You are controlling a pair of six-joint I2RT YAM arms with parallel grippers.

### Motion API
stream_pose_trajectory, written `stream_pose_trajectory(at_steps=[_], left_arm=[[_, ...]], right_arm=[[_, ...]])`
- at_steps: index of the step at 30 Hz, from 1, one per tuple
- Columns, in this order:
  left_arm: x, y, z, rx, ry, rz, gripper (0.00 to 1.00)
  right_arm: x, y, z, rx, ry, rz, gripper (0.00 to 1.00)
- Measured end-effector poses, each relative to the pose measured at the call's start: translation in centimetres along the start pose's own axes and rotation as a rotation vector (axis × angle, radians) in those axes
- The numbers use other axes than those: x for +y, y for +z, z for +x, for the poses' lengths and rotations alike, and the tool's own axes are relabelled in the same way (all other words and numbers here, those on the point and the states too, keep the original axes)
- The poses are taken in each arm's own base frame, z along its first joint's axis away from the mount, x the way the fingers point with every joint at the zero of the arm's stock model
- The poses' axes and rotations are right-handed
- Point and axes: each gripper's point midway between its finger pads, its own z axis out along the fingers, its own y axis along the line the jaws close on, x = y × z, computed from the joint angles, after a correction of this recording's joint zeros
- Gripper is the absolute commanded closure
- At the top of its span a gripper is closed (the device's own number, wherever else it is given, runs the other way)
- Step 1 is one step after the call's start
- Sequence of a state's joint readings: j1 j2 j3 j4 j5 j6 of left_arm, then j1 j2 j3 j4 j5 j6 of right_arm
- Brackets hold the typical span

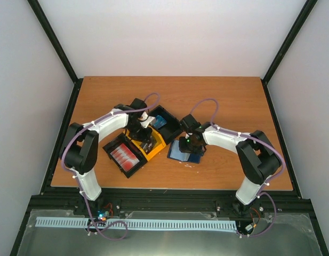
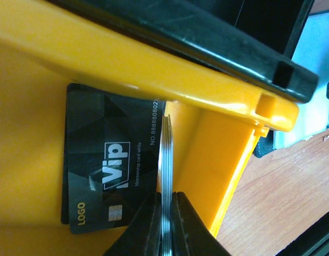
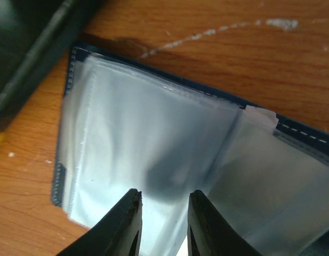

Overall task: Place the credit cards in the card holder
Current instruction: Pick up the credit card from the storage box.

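Bright, even light fills the overhead view. Under the right gripper (image 3: 163, 198) the card holder (image 3: 143, 128) glares white; the cards (image 2: 166, 160) pinched in the left gripper (image 2: 165, 201) are sharp, the yellow bin (image 2: 127, 58) beyond sharp too.

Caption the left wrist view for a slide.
Left jaws shut on cards held edge-on in the yellow bin, next to a black VIP card lying there.

The yellow bin (image 2: 127, 58) holds the left jaws, its wall just to their right; a black bin (image 2: 207, 37) runs just beyond; wooden table (image 3: 207, 58) lies ahead of the right jaws
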State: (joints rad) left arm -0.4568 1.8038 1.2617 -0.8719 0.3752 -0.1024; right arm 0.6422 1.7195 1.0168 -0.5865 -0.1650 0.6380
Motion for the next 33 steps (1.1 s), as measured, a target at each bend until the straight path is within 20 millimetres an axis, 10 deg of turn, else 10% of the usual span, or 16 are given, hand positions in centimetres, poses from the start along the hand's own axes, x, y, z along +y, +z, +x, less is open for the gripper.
stream_pose_trajectory(at_steps=[16,33], left_arm=[[0.6,-4.4,-1.6,-0.146,0.014,-0.088,0.99],[-1.2,-17.5,-3.7,-0.55,-0.071,0.235,0.99]], right_arm=[[5.1,-6.9,-4.1,-0.265,-0.097,-0.223,0.36],[16.4,-10.3,-4.8,-0.242,-0.192,-0.733,0.25]])
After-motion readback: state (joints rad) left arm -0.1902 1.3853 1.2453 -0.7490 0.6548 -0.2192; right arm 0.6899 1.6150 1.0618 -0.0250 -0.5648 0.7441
